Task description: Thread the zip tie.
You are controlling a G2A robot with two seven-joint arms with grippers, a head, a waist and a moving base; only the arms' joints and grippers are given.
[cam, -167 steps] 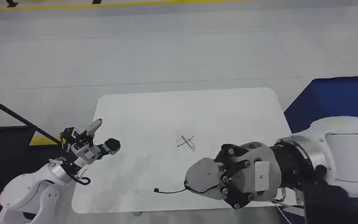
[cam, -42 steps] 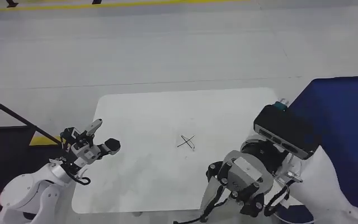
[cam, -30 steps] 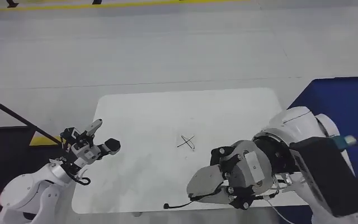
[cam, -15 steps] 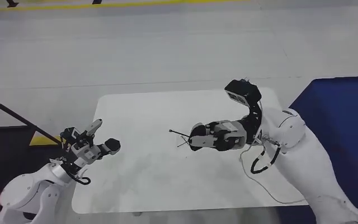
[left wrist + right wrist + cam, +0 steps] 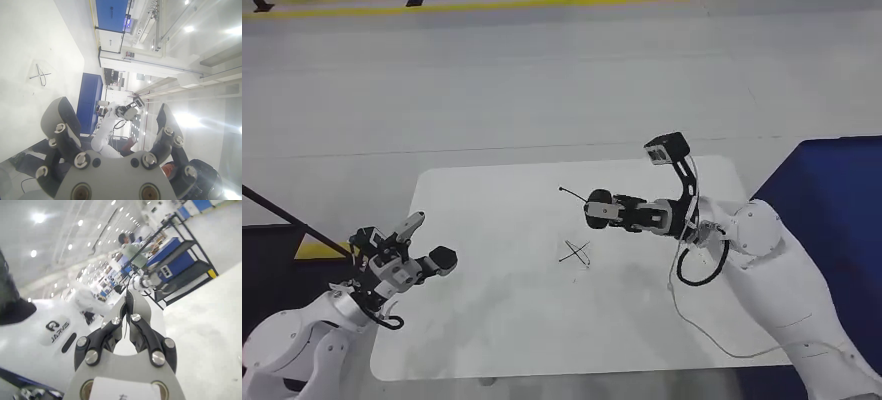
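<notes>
The right gripper [image 5: 589,209] is closed on a thin black zip tie [image 5: 572,194] and holds it over the white rounded table [image 5: 662,320]. Two other black zip ties [image 5: 577,253] lie crossed on the table, near it. The left gripper [image 5: 432,240] stands open at the table's left edge, with nothing between its fingers.

Probably robotics lab: blue cabinets [image 5: 90,106], ceiling lights [image 5: 38,217].
</notes>
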